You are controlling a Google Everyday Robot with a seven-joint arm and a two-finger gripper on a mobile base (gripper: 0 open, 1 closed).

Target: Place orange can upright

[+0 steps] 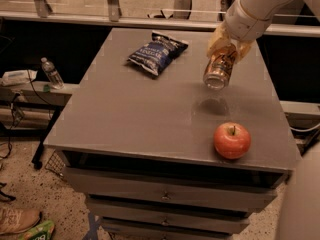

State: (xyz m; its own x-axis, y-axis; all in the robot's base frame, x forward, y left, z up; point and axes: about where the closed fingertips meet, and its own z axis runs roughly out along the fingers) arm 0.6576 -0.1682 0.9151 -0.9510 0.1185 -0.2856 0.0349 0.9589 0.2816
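The orange can point(219, 70) hangs in the air over the right part of the grey table point(135, 119), tilted, with its silver end facing down toward me. Its shadow lies on the table just below. My gripper point(223, 48) is shut on the can's upper half, with the white arm reaching in from the top right corner.
A blue crinkled chip bag point(156, 53) lies at the back middle of the table. A red apple point(232, 140) stands near the front right edge. Drawers sit under the tabletop. A plastic water bottle point(51, 73) stands on a low shelf to the left.
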